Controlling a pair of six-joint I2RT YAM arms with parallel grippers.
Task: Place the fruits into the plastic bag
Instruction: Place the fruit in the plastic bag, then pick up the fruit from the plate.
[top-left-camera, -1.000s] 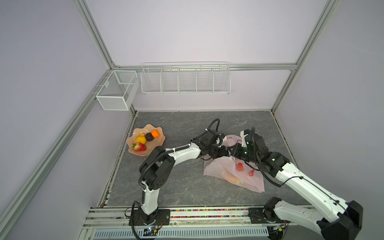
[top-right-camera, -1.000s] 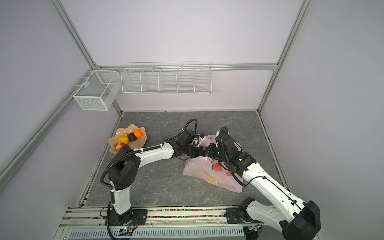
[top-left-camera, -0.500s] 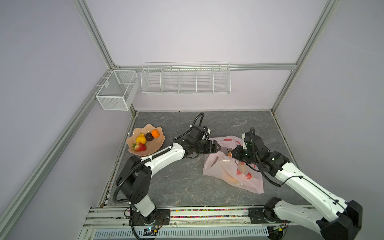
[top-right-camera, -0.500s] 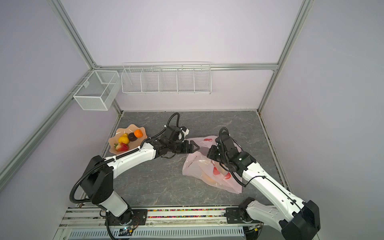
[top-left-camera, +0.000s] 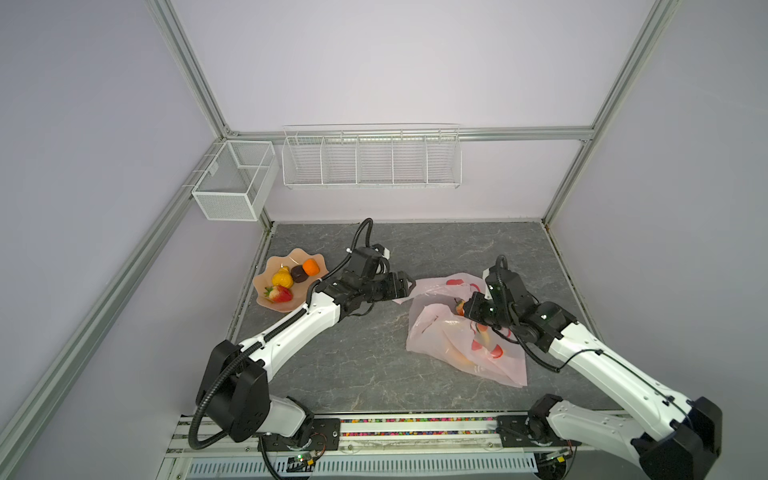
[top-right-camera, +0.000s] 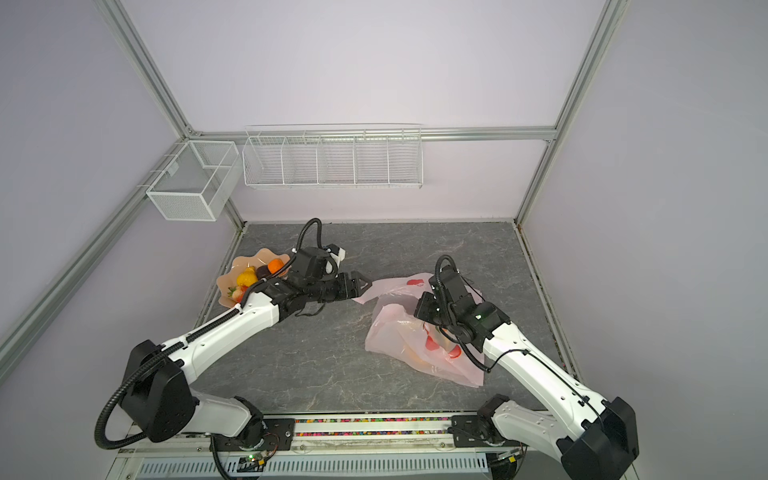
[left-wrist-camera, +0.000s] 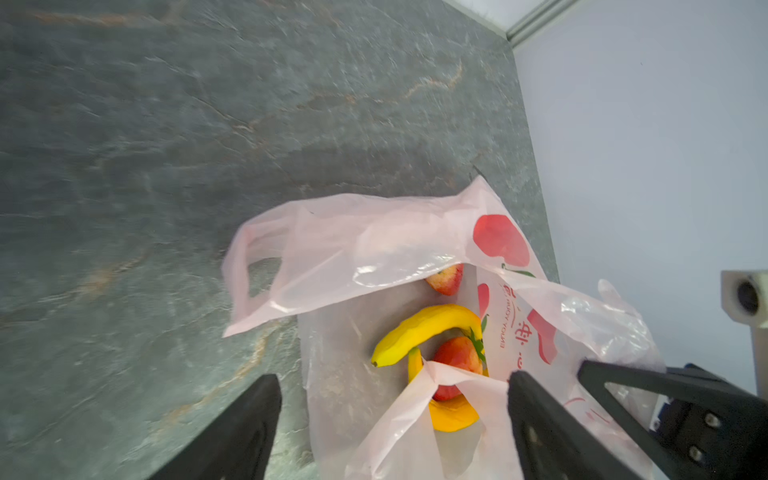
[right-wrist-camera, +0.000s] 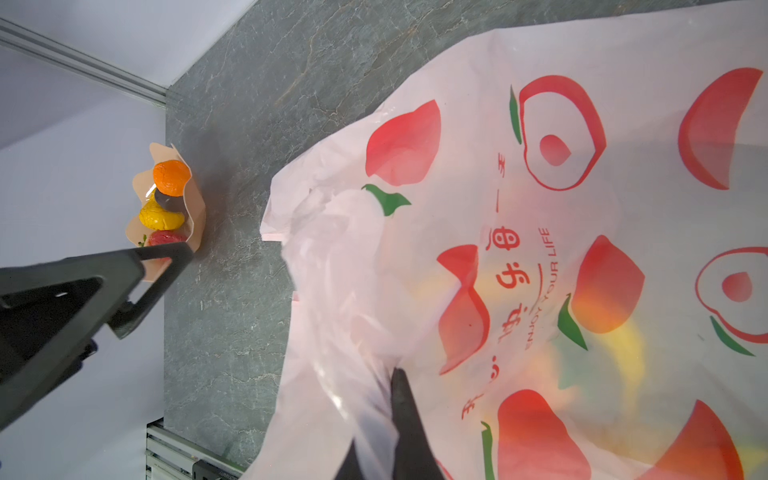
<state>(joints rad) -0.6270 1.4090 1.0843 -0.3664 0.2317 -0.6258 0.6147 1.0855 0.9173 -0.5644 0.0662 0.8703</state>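
1. Since a second ago my left arm has swung back from over the plastic bag (top-left-camera: 436, 332). My left gripper (top-left-camera: 409, 286) now hangs at the bag's edge on the dish side, jaws wide apart and holding nothing.
2. My right gripper (top-left-camera: 467, 309) is clamped on the bag's upper film and holds the mouth lifted. The right wrist view shows its fingers (right-wrist-camera: 401, 399) pressed together on the plastic.
3. That bag lies on the tabletop (top-left-camera: 353, 365), right of centre, with its mouth facing the dish. In the left wrist view one banana (left-wrist-camera: 428, 328) arches over a leafy strawberry (left-wrist-camera: 457, 357). A second banana (left-wrist-camera: 453, 415) lies partly under film beside them, and another red fruit (left-wrist-camera: 446, 279) sits deeper in under the raised layer.
4. At the table's left edge, well apart from the bag, the peach wavy-edged dish (top-left-camera: 291, 255) holds an orange (top-left-camera: 310, 267), a dark brown piece (top-left-camera: 298, 272), a yellow pear (top-left-camera: 282, 277) and a dish strawberry (top-left-camera: 280, 294), all bunched together.
5. The tabletop is grey, veined stone. Pale lilac walls (top-left-camera: 374, 62) and an aluminium frame (top-left-camera: 187, 75) enclose it. A wire rack (top-left-camera: 372, 156) hangs on the back wall and a mesh basket (top-left-camera: 235, 180) in the left corner.
6. Count: one bag, one dish, four fruits in the dish, four seen in the bag, five rack compartments, two grippers.
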